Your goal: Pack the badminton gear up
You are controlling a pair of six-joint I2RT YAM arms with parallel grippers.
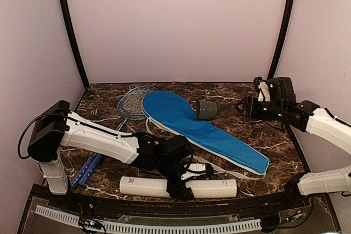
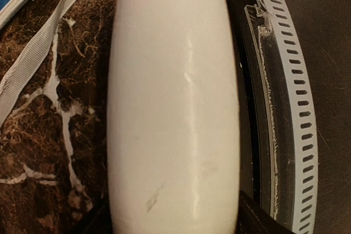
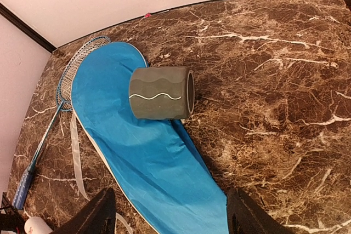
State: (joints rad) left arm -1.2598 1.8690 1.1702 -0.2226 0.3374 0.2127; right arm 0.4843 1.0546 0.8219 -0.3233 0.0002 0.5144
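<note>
Nearest, at six o'clock, the left gripper point(image 1: 176, 186) straddles the white tube point(image 1: 216, 188).
Its fingers flank the tube closely — whether they press it, I cannot tell. Beyond, the blue bag point(image 1: 219, 138) runs from eleven toward four o'clock, the dark cap point(image 1: 204, 109) lying on its broad end and the rackets point(image 1: 130, 104) peeking out at ten; the right gripper point(image 1: 244, 106) hangs at two o'clock — spread wide, holding nothing.

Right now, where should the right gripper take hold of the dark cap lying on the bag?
Probably mid-body, from above. The dark cap lies on its side on the blue bag with its open mouth facing sideways, so both curved flanks are free. The right gripper, open, could straddle the wavy wall and close across its width.
</note>
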